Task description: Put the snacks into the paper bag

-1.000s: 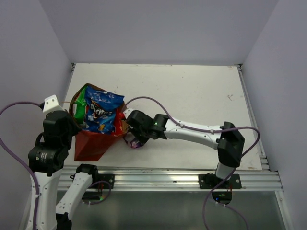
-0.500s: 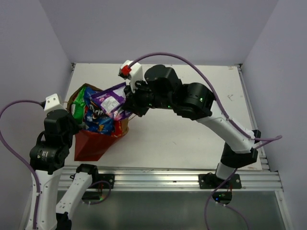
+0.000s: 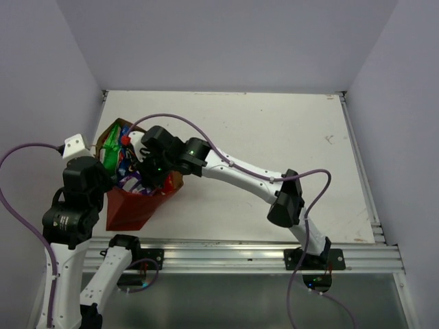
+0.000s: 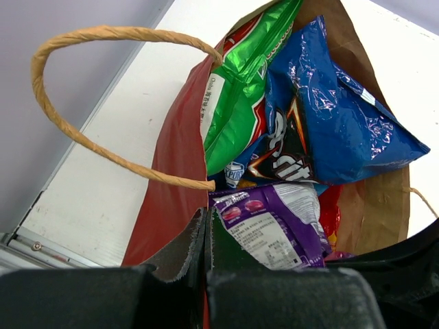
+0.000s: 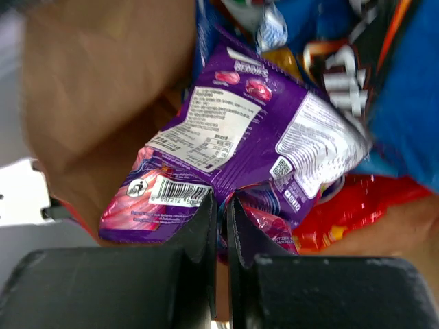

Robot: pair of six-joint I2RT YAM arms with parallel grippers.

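The reddish-brown paper bag (image 3: 130, 209) stands open at the table's left, its tan inside (image 5: 89, 89) showing in the right wrist view. My left gripper (image 4: 206, 236) is shut on the bag's near rim, beside a string handle (image 4: 82, 137). In the bag are the green-white chip bag (image 4: 240, 89), the blue Doritos bag (image 4: 336, 116) and the red snack-mix bag (image 5: 343, 212). My right gripper (image 5: 221, 205) is shut on the lower edge of the small purple packet (image 5: 240, 130) and holds it inside the bag's mouth, on top of the other snacks. The packet also shows in the left wrist view (image 4: 274, 226).
The white table (image 3: 274, 137) runs back and right to grey walls. A metal rail (image 3: 240, 250) lies along the near edge. My right arm (image 3: 233, 171) reaches across the table to the bag, with a purple cable looping above it.
My right gripper picked the purple packet up from the table beside the bag, swung it high over the bag, and has lowered it into the bag's mouth. The left gripper has kept its hold.
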